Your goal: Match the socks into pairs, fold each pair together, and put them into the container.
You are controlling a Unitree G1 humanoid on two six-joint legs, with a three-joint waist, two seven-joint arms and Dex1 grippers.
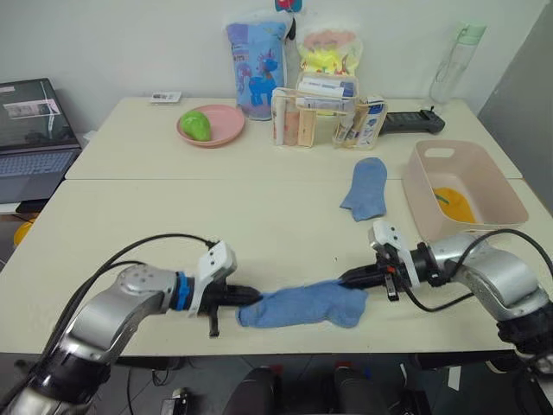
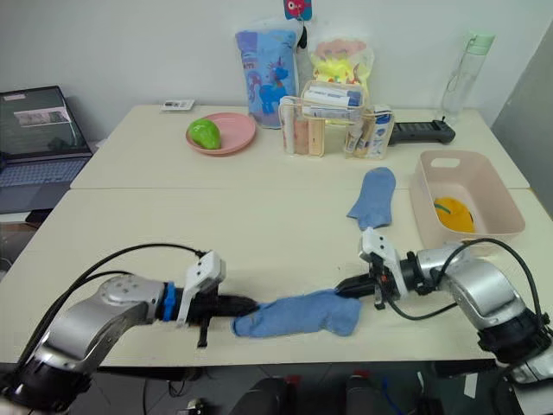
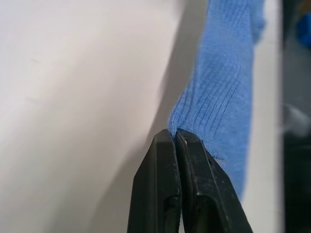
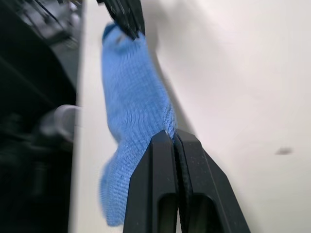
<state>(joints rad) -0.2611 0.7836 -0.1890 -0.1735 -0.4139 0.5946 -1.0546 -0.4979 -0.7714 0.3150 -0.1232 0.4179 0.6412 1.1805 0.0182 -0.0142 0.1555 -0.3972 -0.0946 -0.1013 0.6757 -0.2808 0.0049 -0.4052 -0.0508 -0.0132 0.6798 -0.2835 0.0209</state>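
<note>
- Your left gripper (image 1: pixel 249 297) has its fingers (image 3: pixel 165 189) pinched together on one end of a light blue sock (image 1: pixel 302 306), near the front edge of the worktop (image 1: pixel 173 216)
- Your right gripper (image 1: pixel 348 277) has its fingers (image 4: pixel 170 184) clamped on the opposite end of that same sock, at its upper corner
- The sock hangs lengthwise between the two grippers, just off the worktop, with each end caught at the fingertips
- The second light blue sock (image 1: pixel 365 188) lies flat further back on the worktop, well apart from both grippers and just beside the container (image 1: pixel 492 173)
- The pale pink container stands at the right side of the worktop, beyond your right arm, with something mustard yellow (image 1: pixel 454 204) lying on its floor
- Behind, you have a round pink plate (image 1: pixel 226 121) carrying a green object (image 1: pixel 196 124), and a clear organizer box (image 1: pixel 328 117) of packets
</note>
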